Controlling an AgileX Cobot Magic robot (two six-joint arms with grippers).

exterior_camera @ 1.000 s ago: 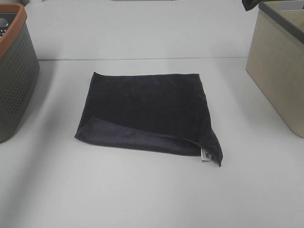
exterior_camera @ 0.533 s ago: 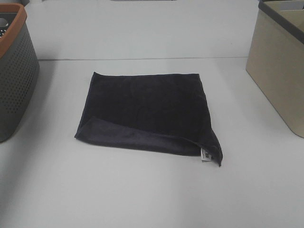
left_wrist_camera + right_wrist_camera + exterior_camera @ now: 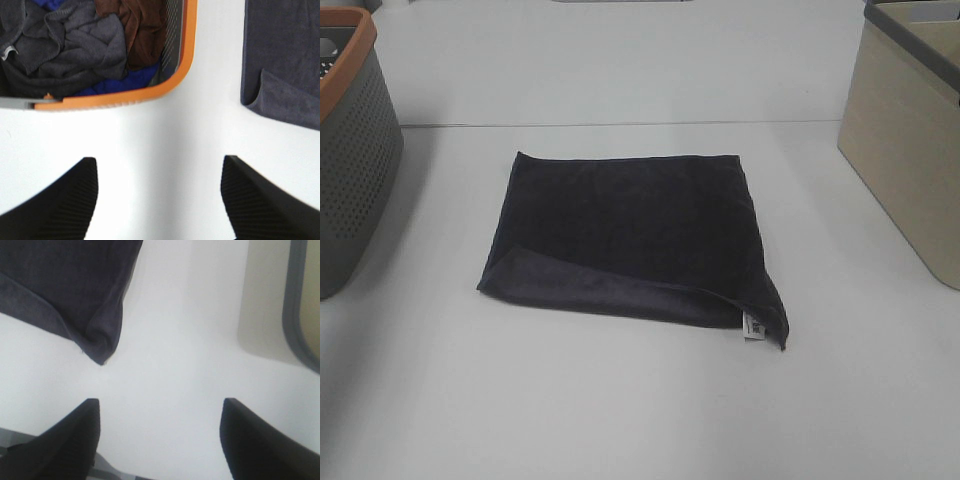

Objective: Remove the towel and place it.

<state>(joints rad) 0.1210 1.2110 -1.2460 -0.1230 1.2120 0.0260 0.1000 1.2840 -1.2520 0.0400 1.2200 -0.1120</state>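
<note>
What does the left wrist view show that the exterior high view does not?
Only the left wrist view shows the crumpled grey, brown and blue cloths inside the orange-rimmed grey perforated basket, and the open left tool. Only the exterior high view shows the beige fabric box and the small white tag. Both show the dark charcoal plush towel on the white table.

The plush charcoal-black towel (image 3: 630,235) has a white tag (image 3: 753,326). The perforated grey plastic basket (image 3: 350,160) has an orange rim; the beige bin (image 3: 910,150) has a dark grey rim, all on a white desk (image 3: 620,400).
</note>
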